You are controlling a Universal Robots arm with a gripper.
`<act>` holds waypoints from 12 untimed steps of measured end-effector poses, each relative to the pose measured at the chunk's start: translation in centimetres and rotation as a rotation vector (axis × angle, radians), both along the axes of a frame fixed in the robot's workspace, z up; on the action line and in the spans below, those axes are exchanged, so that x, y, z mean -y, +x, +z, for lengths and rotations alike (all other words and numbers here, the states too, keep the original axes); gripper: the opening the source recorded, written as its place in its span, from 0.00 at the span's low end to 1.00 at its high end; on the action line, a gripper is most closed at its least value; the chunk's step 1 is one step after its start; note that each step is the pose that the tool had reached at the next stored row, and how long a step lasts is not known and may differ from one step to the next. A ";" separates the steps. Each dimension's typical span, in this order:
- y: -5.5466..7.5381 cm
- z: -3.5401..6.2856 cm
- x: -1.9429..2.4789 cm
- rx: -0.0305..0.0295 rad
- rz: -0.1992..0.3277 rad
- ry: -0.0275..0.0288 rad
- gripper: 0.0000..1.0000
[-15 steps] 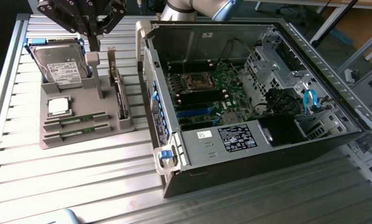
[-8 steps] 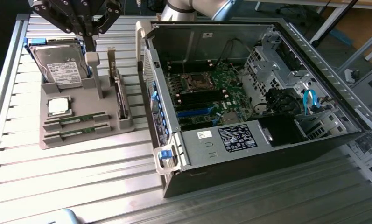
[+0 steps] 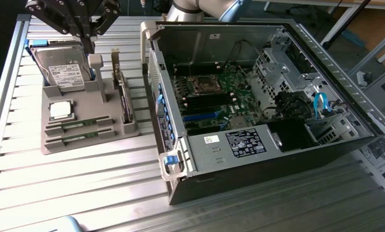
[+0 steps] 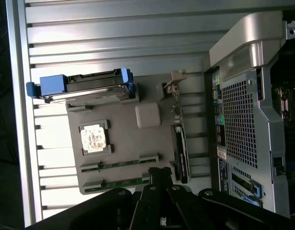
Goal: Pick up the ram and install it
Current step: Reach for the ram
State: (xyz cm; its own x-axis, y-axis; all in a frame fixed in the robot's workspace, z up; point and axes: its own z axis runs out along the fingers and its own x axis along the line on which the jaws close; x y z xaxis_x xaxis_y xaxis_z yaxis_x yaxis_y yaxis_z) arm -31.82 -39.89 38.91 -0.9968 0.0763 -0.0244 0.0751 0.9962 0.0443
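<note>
Two ram sticks lie in parallel slots at the front of a grey holder tray (image 3: pixel 82 104): one ram (image 3: pixel 78 124) sits behind the other ram (image 3: pixel 76 137). In the wrist view they are the thin green strips, ram (image 4: pixel 121 164) and ram (image 4: pixel 119 182). My gripper (image 3: pixel 87 38) hangs well above the tray, toward the right ends of the ram sticks, with its fingers shut and nothing between them. In the wrist view the gripper (image 4: pixel 159 173) has its dark fingertips together close to the nearer ram's end.
The tray also holds a silver hard drive (image 3: pixel 63 67), a square CPU chip (image 3: pixel 61 110) and an upright expansion card (image 3: pixel 122 96). To the exterior view's right lies the open computer case (image 3: pixel 269 159), its motherboard (image 3: pixel 218 96) with memory slots (image 3: pixel 205 104) showing.
</note>
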 end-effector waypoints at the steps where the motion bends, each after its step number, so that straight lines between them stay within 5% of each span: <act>1: -0.1 0.00 0.00 0.0000 0.000 0.0000 0.11; 12: -1.2 -0.02 0.00 0.0000 0.000 0.0000 0.11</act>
